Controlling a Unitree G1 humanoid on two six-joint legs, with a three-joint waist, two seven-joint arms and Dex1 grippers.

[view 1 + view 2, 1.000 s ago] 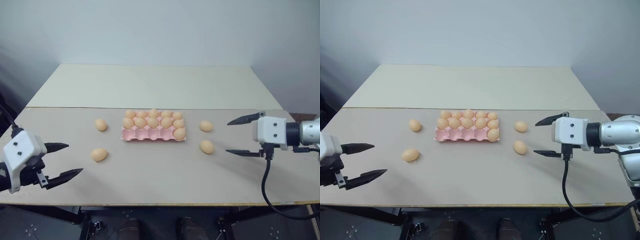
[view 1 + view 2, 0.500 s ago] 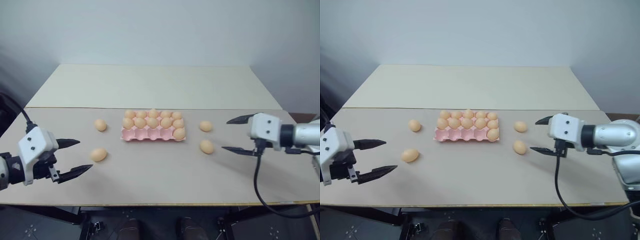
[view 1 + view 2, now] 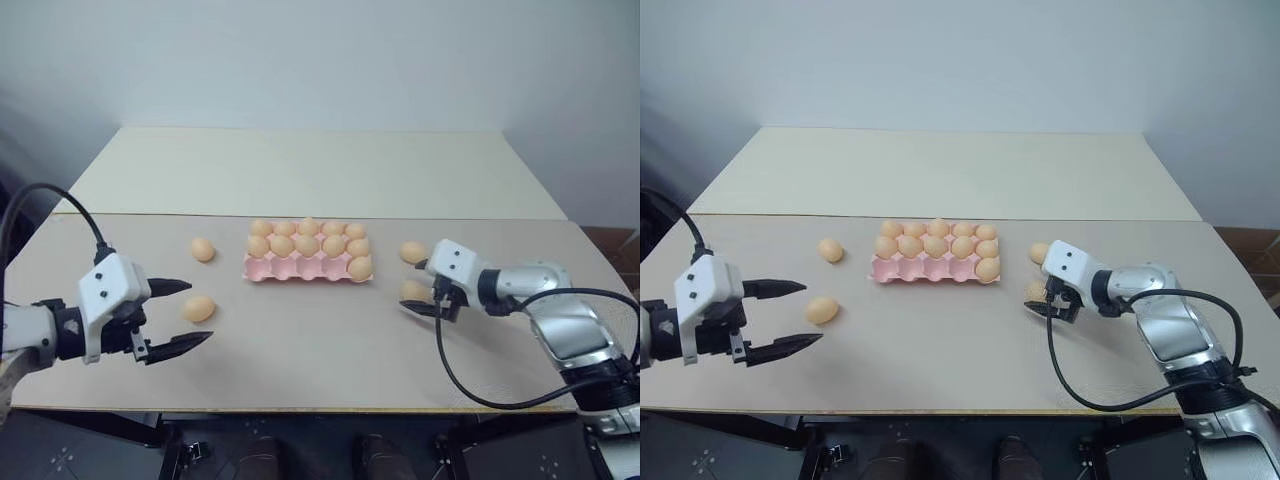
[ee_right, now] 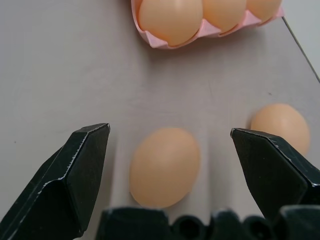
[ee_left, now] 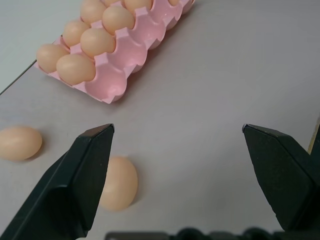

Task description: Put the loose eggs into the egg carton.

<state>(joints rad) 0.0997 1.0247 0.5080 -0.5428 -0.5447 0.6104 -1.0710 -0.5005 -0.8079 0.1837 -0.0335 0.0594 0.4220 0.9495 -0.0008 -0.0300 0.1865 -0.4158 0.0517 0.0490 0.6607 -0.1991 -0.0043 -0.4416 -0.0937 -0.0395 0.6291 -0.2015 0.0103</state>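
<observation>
The pink egg carton (image 3: 290,268) lies mid-table, its two back rows full and one egg in the front row's right cell. Two loose eggs lie to its left, one farther (image 3: 203,249) and one nearer (image 3: 198,308). Two more lie to its right, one farther (image 3: 412,252) and one nearer (image 4: 165,165). My left gripper (image 5: 177,127) is open, with the nearer left egg (image 5: 119,182) just inside one fingertip. My right gripper (image 4: 170,129) is open and low, its fingers on either side of the nearer right egg without touching it.
A cream board (image 3: 310,170) covers the table's back half, meeting the grey front half (image 3: 310,350) at a seam just behind the carton. A black cable (image 3: 460,385) loops from my right wrist over the front right of the table.
My right gripper has dropped, rolled and slid left until its fingers straddle the nearer right egg. My left gripper has moved right to the nearer left egg. The eggs and carton have not moved.
</observation>
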